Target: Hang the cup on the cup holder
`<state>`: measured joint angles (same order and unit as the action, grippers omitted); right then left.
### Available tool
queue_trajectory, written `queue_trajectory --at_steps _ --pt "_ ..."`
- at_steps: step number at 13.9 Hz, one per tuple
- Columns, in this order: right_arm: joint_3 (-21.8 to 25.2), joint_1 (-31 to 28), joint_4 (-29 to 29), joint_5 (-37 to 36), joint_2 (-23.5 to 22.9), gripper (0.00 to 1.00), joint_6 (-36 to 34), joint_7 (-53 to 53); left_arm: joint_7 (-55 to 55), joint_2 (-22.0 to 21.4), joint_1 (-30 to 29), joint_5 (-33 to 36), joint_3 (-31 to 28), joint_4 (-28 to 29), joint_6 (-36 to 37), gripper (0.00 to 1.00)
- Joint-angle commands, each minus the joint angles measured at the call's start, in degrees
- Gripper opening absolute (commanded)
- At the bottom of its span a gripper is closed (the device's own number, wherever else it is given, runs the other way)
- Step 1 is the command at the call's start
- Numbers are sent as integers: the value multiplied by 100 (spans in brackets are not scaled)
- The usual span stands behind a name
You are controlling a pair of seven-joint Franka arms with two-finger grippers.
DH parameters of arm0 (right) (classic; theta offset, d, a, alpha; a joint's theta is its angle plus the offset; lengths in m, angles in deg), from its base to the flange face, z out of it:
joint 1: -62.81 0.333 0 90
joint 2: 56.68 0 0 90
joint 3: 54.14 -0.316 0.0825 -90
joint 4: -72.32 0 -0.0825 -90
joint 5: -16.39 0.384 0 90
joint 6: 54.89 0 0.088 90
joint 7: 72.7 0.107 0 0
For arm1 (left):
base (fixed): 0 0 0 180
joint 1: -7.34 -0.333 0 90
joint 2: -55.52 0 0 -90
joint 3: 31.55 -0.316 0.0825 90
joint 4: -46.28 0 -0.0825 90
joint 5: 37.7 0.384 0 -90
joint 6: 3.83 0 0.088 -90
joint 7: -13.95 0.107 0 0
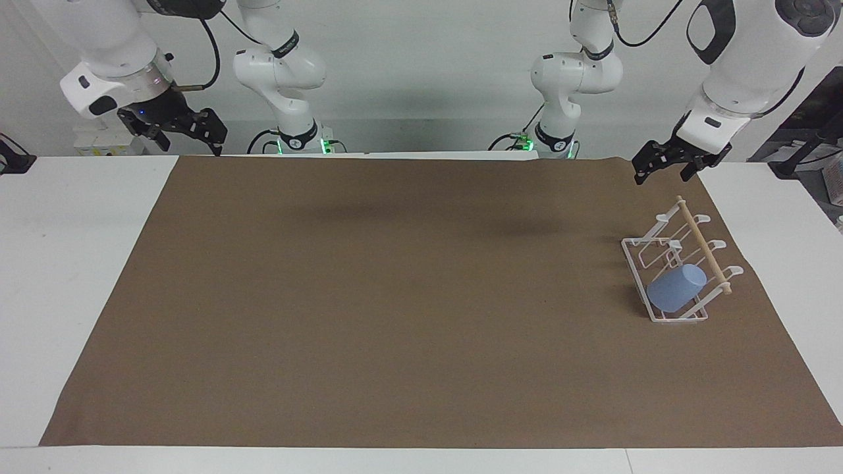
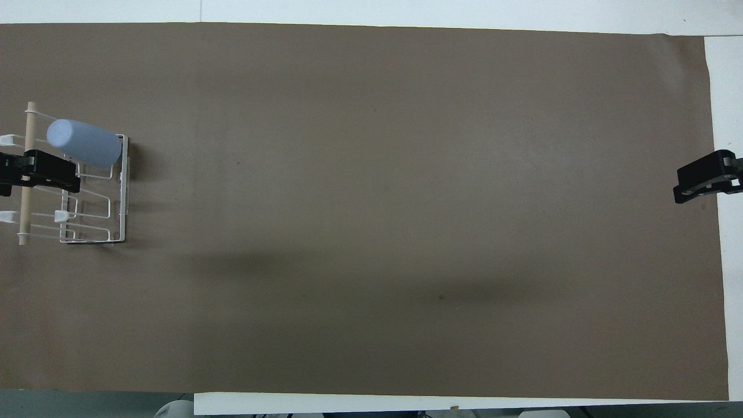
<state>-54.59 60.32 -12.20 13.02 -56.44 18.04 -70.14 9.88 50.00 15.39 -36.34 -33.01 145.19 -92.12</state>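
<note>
Table: a white tabletop (image 1: 66, 263) (image 2: 725, 87) is seen, bare along its edges.
Cover: a large brown rectangular mat (image 1: 395, 296) (image 2: 377, 203) is laid flat over most of the table.
On the mat: a white wire rack with a light wooden dowel (image 1: 678, 263) (image 2: 87, 197) is placed at the left arm's end.
In the rack: a light blue plastic tumbler (image 1: 676, 287) (image 2: 84, 143) is carried, tilted on a prong.

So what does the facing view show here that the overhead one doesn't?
Only the facing view shows both arms' bodies and bases, and that the left gripper hangs in the air, clear of the rack. Only the overhead view shows that gripper lying across the rack's dowel, a mere overlap. Both show the blue cup slanted on a prong, the brown mat, and the right gripper waiting.
</note>
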Motion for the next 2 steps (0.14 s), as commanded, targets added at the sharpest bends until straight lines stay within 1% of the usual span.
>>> queue_trajectory --at_steps 1,2 --pt "18 -6 -144 -59 117 99 1 -142 47 -196 -22 -197 -21 182 -162 100" --pt "18 -6 -144 -59 117 99 1 -142 38 -187 -31 -346 -29 164 -171 100"
